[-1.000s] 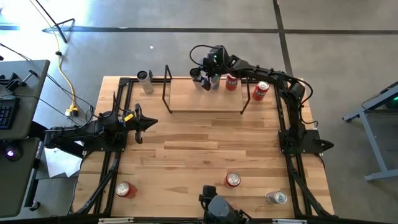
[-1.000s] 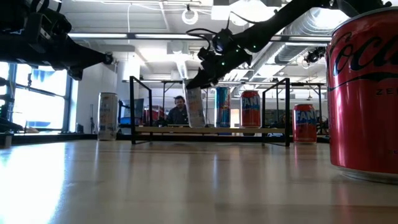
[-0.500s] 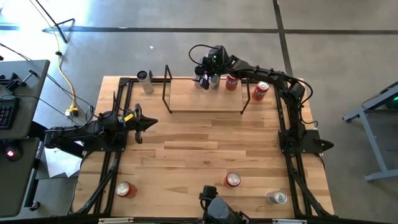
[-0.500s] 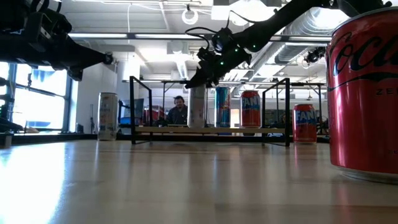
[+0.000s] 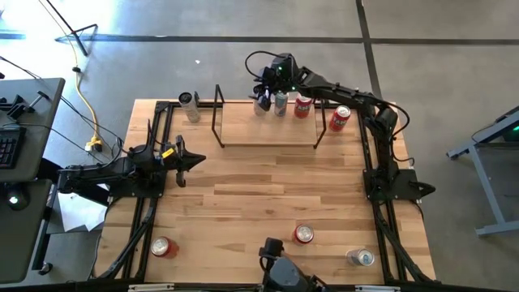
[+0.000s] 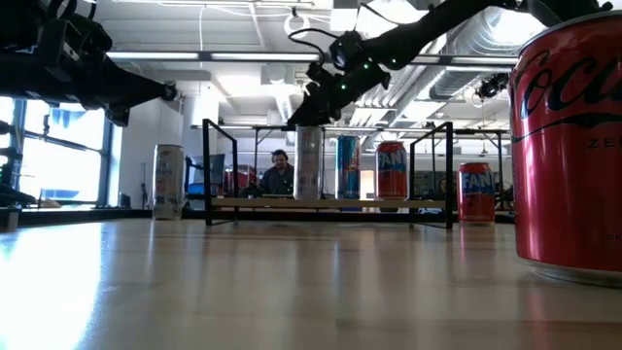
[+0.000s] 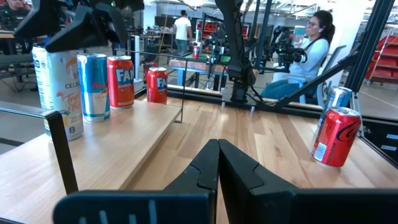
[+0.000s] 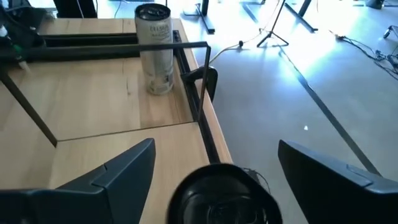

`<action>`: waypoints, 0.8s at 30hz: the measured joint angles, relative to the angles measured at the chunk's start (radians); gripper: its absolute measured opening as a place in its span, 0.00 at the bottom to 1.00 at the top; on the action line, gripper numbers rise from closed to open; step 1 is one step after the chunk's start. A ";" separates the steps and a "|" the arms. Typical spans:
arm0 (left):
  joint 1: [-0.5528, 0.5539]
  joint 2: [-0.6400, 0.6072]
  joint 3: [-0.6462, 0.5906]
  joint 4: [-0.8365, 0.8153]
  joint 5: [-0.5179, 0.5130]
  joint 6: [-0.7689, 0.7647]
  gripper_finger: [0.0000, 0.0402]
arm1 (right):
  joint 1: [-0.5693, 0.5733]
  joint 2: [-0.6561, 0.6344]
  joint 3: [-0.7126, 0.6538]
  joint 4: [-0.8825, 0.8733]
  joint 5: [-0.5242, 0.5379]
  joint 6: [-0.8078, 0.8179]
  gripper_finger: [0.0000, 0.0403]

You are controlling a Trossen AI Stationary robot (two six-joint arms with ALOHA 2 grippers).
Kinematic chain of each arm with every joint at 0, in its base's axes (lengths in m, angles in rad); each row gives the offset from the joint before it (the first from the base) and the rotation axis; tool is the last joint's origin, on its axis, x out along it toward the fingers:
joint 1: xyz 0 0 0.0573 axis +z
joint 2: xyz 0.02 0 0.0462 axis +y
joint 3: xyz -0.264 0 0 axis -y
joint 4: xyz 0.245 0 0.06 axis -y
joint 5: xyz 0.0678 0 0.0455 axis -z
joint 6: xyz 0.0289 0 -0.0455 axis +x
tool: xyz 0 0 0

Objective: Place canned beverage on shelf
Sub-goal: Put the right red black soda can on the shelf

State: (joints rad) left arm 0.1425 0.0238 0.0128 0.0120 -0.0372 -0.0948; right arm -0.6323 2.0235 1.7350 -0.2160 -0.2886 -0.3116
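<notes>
The shelf (image 5: 263,123), a light board with black rod frames at both ends, stands at the table's far edge. On its board stand a tall white can (image 5: 261,104), a blue can (image 5: 280,103) and a red Fanta can (image 5: 302,105), each upright on its base. My right gripper (image 5: 266,88) is open just above the white can (image 6: 308,163). In the right wrist view its fingers stand apart on either side of the can's top (image 8: 221,198) without touching it. My left gripper (image 5: 195,160) is shut and empty at the table's left.
Another white can (image 5: 189,105) stands on the table left of the shelf, and a Fanta can (image 5: 339,118) stands right of it. A red cola can (image 5: 304,234), a silver can (image 5: 361,257) and a red can (image 5: 160,246) stand near the front edge. People show in the room behind.
My right gripper held the white can tilted over the shelf's board, set it upright next to the blue can, let go and rose clear above it. The can now stands free on the shelf.
</notes>
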 joint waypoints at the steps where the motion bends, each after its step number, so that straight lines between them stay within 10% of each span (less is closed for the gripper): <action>1: 0.000 0.000 0.000 0.000 0.000 0.000 0.00 | 0.000 0.000 0.015 -0.019 0.000 0.010 0.81; 9: 0.000 0.000 0.000 0.005 -0.033 -0.007 0.00 | 0.020 -0.001 0.120 -0.175 0.045 0.019 0.64; 18: 0.000 0.000 0.000 0.009 -0.038 -0.027 0.00 | 0.041 -0.001 0.155 -0.229 0.077 0.024 0.07; 24: 0.001 0.000 0.000 0.008 -0.038 -0.028 0.00 | 0.036 -0.001 0.155 -0.259 0.080 0.019 0.05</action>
State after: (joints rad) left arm 0.1432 0.0238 0.0128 0.0200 -0.0750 -0.1224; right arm -0.5964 2.0224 1.8900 -0.4747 -0.2089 -0.2925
